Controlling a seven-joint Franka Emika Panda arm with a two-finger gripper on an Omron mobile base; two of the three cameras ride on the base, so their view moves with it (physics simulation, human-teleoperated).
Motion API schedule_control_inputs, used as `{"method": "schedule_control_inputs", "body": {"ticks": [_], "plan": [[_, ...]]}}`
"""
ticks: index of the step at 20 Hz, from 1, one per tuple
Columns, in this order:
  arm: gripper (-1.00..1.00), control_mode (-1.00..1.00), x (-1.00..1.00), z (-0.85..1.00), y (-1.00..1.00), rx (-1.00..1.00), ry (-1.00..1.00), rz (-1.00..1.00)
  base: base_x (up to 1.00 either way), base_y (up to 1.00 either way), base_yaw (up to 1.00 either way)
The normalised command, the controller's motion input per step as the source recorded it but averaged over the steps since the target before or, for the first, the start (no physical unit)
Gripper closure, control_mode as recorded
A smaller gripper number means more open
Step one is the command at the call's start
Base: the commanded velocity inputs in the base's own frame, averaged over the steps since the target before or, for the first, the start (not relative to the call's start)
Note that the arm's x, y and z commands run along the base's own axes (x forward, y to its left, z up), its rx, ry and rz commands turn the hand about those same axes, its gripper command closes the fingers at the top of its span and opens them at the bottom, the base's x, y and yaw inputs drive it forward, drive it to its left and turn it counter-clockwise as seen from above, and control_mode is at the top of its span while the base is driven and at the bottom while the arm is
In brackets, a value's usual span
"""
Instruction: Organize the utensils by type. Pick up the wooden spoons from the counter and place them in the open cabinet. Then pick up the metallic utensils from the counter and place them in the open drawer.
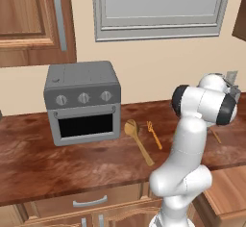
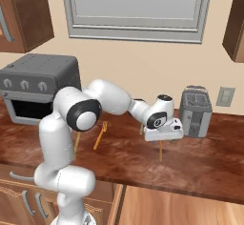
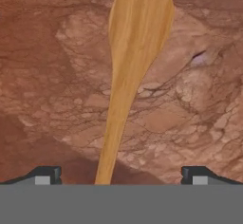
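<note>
Grey toaster oven sat at the back, three round knobs above a dark glass door. Silver toaster stood further along by the wall, just beside a pale wall outlet. Grey-framed window hung above, on the beige wall.

Lighting's flat and even everywhere, typical render look, no obvious lamp. My table has a dull sheen but no hard glare. Only a soft shadow sits under the toaster oven. My hand camera is a bit soft, table grain smeared up close.
</note>
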Motion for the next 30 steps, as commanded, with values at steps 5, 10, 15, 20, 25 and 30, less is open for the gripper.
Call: {"method": "schedule_control_inputs", "body": {"ticks": [5,10,15,20,25,30], "plan": [[-1.0,-1.0,0.17,-0.3,-0.02,0.0,0.0,0.0,0.0,0.0,0.0],[-1.0,-1.0,0.12,-0.37,0.0,0.0,0.0,0.0,0.0,0.0,0.0],[-1.0,-1.0,0.09,-0.48,-0.01,0.0,0.02,0.0,0.0,0.0,0.0],[1.0,-1.0,0.04,-0.55,-0.02,0.0,0.01,0.0,0.0,0.0,0.0],[1.0,-1.0,-0.15,-0.59,0.0,0.0,0.0,0.0,0.0,0.0,0.0],[1.0,-1.0,-0.36,-0.59,0.01,0.01,0.0,-0.04,0.0,0.0,0.0]]}}
